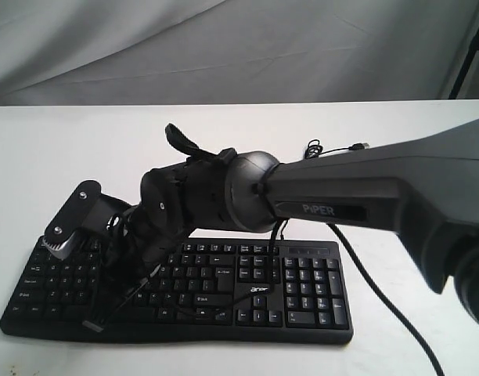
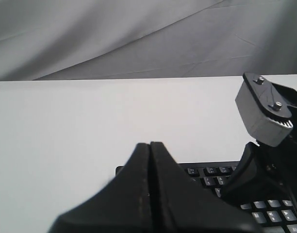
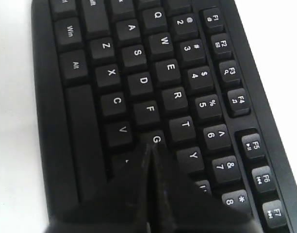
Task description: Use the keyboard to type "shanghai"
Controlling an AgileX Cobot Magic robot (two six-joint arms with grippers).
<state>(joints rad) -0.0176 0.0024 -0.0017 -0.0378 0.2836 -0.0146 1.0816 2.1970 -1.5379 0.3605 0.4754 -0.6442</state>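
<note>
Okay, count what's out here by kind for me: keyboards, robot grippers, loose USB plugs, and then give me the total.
Keyboards: 1, the black keyboard.
Grippers: 2, the left gripper and the right gripper, both shut.
USB plugs: 1, the USB plug lying beyond the keyboard.
Total: 4.

Your keyboard [image 1: 302, 290] is a wide black full-size board with white key legends, a number pad and a white acer logo; you see it lying flat near the front edge of the white table [image 1: 67, 133], its thin black cable [image 1: 380, 298] trailing loose across that table
</note>
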